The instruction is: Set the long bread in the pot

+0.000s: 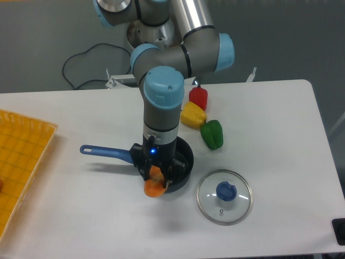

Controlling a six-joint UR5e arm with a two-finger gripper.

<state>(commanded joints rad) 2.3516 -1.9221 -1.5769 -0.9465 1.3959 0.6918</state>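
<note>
Jaws clamped on one long bread [154,183] over one pot [182,162]; three peppers [198,115] behind.

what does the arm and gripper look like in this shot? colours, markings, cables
The arm has silver-grey tubular links and light blue round joint caps. The black two-finger gripper shows a small blue indicator light on its body. A black cable loops behind the base.

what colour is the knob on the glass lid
Blue; the knob on the glass lid shows clearly in the fixed camera view.
</note>
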